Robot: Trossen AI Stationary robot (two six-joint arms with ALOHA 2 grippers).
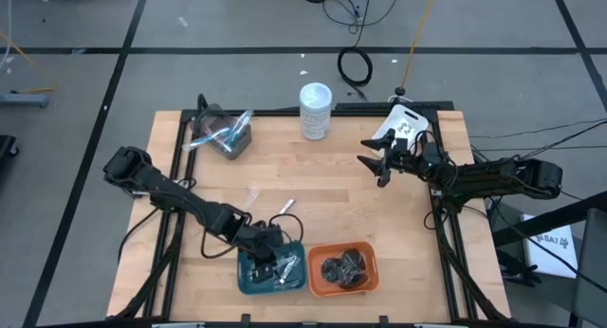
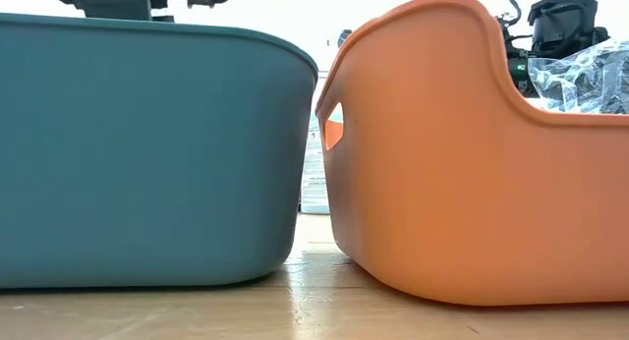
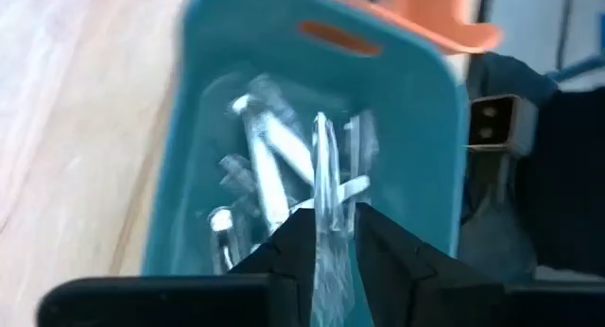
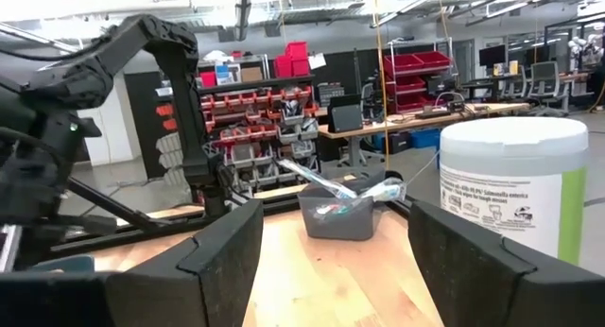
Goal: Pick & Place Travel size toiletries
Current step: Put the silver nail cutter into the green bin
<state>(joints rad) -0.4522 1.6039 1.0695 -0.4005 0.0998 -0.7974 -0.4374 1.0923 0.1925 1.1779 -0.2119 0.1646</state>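
Two trays sit at the bottom centre of the high view: a teal tray (image 1: 248,280) and an orange tray (image 1: 368,276). The left gripper (image 3: 329,234) hangs over the teal one, pinching one clear wrapped piece (image 3: 323,180) above several silver tubes (image 3: 269,171). The right gripper (image 1: 377,161), jaws released and empty, waits at upper right beside one white jar (image 1: 316,111).

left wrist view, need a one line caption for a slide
Left pincer holds a clear wrapped piece between its fingers above the teal plastic tray of slim silver-white tubes.

White-lidded jar (image 1: 316,110) near grey bin (image 1: 226,136), apparently apart.
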